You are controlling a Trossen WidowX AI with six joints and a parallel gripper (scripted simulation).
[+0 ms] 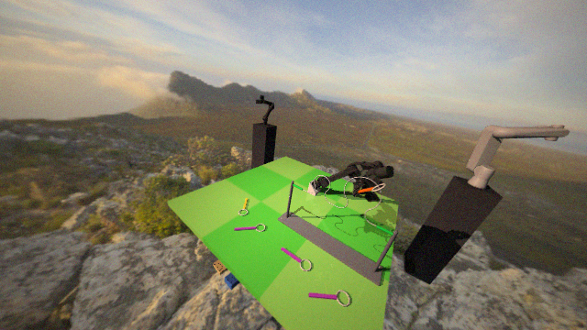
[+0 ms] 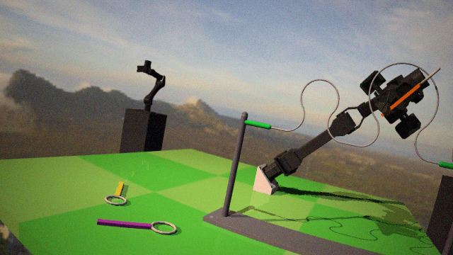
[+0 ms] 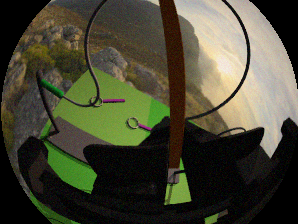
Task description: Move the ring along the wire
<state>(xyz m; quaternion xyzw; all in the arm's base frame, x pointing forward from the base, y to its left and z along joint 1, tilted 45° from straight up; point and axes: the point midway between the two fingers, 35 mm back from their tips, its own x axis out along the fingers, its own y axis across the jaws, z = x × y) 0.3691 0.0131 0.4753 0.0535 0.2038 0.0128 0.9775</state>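
Observation:
The orange handle (image 1: 366,190) (image 2: 405,97) (image 3: 176,75) is between the fingers of my gripper (image 2: 390,108) (image 3: 171,120), which is shut on it. The pale ring (image 2: 430,75) is at the handle's far end, nearly edge-on in the exterior view. It appears around the wire on the outer side of the large loop; clearance is too small to tell. The ring is outside the wrist view. The grey wire (image 2: 320,80) winds between the left green part (image 1: 297,187) (image 2: 257,124) and the right green part (image 1: 384,230) (image 2: 446,165) (image 3: 52,88).
The left post (image 1: 290,199) (image 2: 235,166) and right post (image 1: 386,251) stand on a grey base (image 1: 330,245) (image 2: 283,237). Purple-handled rings (image 1: 329,296) (image 2: 124,224) and a yellow-handled ring (image 1: 246,203) (image 2: 120,189) lie on the green table. The large wire loop passes close before the arm.

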